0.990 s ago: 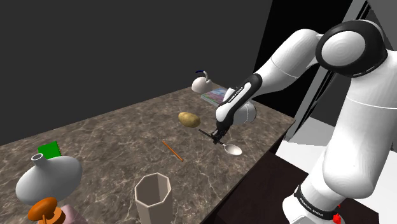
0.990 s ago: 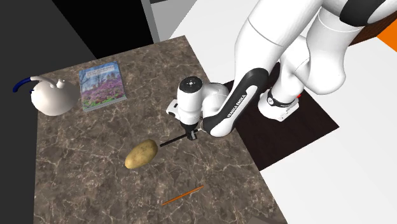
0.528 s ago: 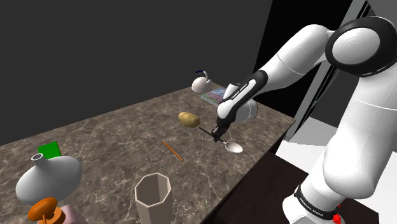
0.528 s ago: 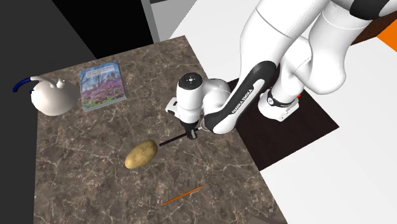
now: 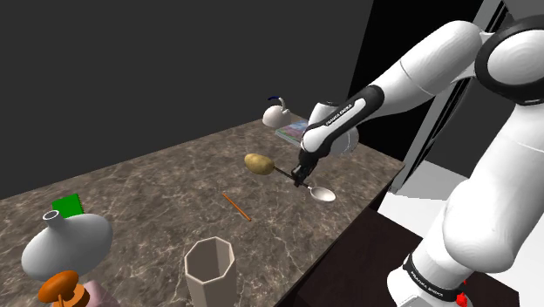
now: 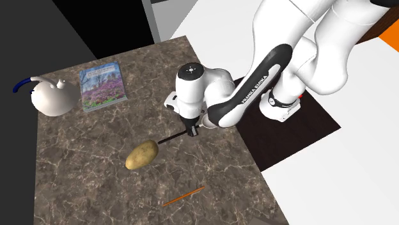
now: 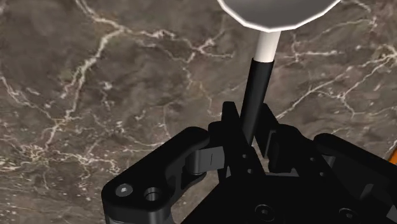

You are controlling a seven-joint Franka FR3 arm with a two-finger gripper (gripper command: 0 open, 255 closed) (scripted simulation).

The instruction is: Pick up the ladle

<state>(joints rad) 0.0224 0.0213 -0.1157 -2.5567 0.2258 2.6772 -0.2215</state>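
While a dark wall [image 5: 131, 70] backs the brown marbled counter [image 5: 148, 201], the ladle [image 5: 323, 194] is held near the counter's edge on the side of the arm [image 5: 418, 74], its handle tip just beside the potato [image 5: 258, 163]. Probably light, stiff and slick, it is best taken by its thin black handle, where the gripper [image 7: 251, 127] is clamped just behind the bowl.

We record the ladle [image 5: 321, 193] as a slim utensil with a black handle, a short pale neck and a shallow, rounded grey bowl. The gripper [image 5: 302, 180] clasps it on the black handle, close to the neck. In the wrist view the handle [image 7: 259, 83] runs straight out between the fingers [image 7: 230, 121] to the bowl. The ladle lies nearly level over the dark marbled counter [image 5: 174, 201], its bowl near the counter's edge and its free handle end [image 6: 170, 139] pointing toward the potato [image 5: 258, 163]. We cannot confirm whether the bowl touches the surface.
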